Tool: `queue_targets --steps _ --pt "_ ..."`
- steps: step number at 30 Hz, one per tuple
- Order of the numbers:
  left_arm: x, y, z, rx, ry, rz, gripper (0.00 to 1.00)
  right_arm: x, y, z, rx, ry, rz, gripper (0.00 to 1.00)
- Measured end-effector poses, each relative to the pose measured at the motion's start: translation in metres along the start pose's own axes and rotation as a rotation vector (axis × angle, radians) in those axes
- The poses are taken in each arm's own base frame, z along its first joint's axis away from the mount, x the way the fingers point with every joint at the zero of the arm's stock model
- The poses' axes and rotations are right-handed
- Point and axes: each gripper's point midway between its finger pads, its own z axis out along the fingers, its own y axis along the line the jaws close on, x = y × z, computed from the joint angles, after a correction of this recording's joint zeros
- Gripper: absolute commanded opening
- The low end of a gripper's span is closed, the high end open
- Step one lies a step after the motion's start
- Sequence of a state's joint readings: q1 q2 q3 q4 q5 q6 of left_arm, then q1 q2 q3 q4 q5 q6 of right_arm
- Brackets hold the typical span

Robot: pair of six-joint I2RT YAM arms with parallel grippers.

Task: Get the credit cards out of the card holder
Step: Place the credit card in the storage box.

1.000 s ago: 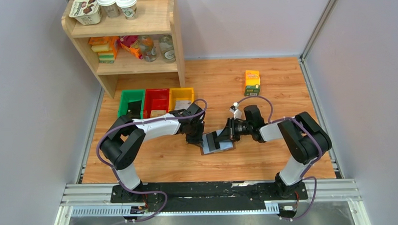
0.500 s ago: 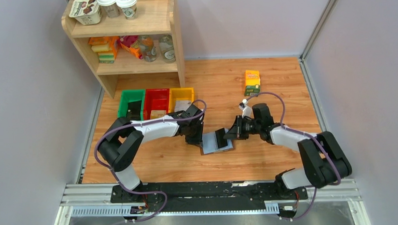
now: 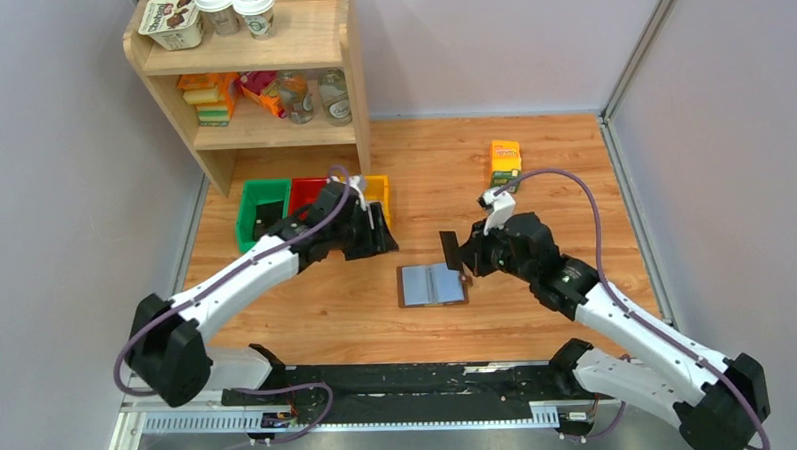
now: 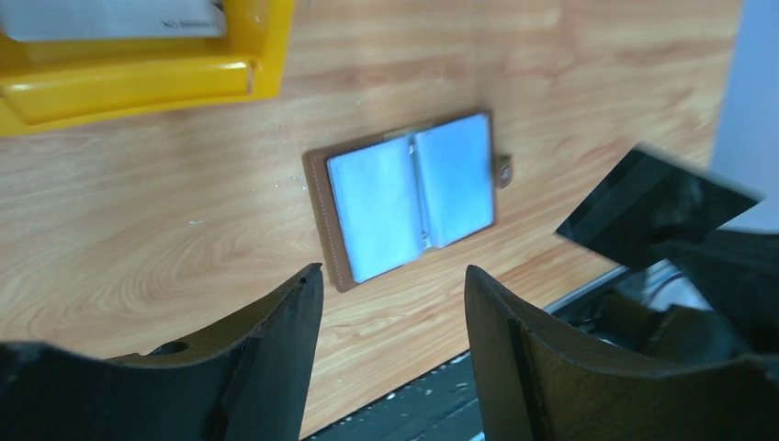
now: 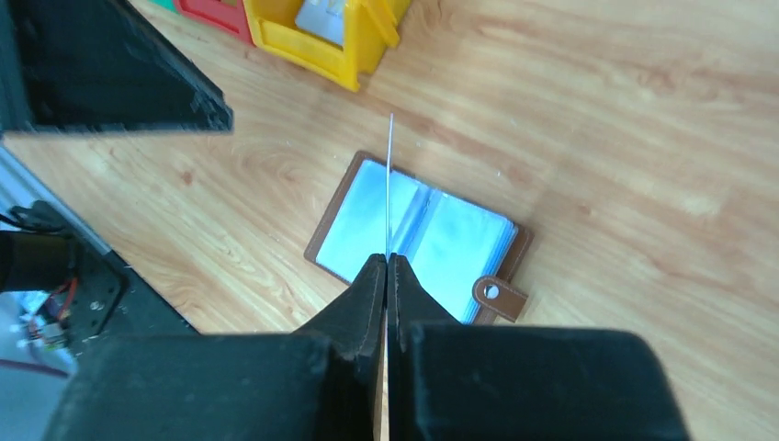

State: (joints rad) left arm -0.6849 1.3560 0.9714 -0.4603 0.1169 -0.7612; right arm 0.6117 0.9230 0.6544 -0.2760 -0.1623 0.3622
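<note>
Brown leather card holder (image 3: 433,284), open, flat

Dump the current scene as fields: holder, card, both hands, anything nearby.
card holder: open flat on the table, two pale sleeves facing up, no card visible in them
credit card: dark, out of the holder, held above it
right hand: shut on the credit card
left hand: open, empty, off the table near the yellow bin
carton: upright at the far side, apart from both arms
</note>
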Motion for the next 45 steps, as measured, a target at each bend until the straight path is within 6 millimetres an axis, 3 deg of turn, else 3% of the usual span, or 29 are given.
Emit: queue_targets --steps 5,10,17,24,26,29,33,34,35,43,44,45 --pt "-0.037 -0.005 -0.042 0.095 -0.113 -0.164 0.71 -0.008 0.029 -0.005 0.063 -0.066 -0.216 0.00" --pt "-0.048 -0.018 -0.069 0.184 -0.144 -0.273 0.72 -0.007 0.058 0.000 0.136 -0.097 -0.478 0.00" --pt "-0.046 -0.030 -0.079 0.244 -0.126 -0.320 0.73 -0.007 0.087 0.014 0.232 -0.122 -0.789 0.00" --pt "-0.043 -0.042 -0.078 0.298 -0.077 -0.330 0.70 -0.010 0.112 0.021 0.252 -0.164 -0.941 0.00" --pt "-0.042 -0.044 -0.078 0.308 -0.071 -0.330 0.67 -0.014 0.118 0.022 0.257 -0.179 -0.966 0.00" --pt "-0.043 -0.047 -0.079 0.327 -0.067 -0.331 0.52 -0.017 0.125 0.026 0.265 -0.194 -0.995 0.00" --pt "-0.041 -0.049 -0.077 0.349 -0.056 -0.336 0.23 -0.019 0.128 0.029 0.280 -0.208 -1.022 0.00" --pt "-0.039 -0.048 -0.076 0.346 -0.052 -0.339 0.08 -0.019 0.129 0.029 0.284 -0.210 -1.027 0.00" --pt "-0.038 -0.046 -0.074 0.343 -0.049 -0.346 0.01 -0.019 0.129 0.030 0.287 -0.211 -1.033 0.00" --pt "-0.037 -0.041 -0.073 0.332 -0.066 -0.329 0.00 -0.014 0.131 0.035 0.281 -0.197 -1.047 0.09" --pt "-0.037 -0.041 -0.075 0.334 -0.074 -0.319 0.00 -0.014 0.133 0.035 0.275 -0.198 -1.040 0.13" --pt "-0.038 -0.041 -0.076 0.336 -0.080 -0.310 0.00 -0.014 0.134 0.035 0.268 -0.200 -1.028 0.26"
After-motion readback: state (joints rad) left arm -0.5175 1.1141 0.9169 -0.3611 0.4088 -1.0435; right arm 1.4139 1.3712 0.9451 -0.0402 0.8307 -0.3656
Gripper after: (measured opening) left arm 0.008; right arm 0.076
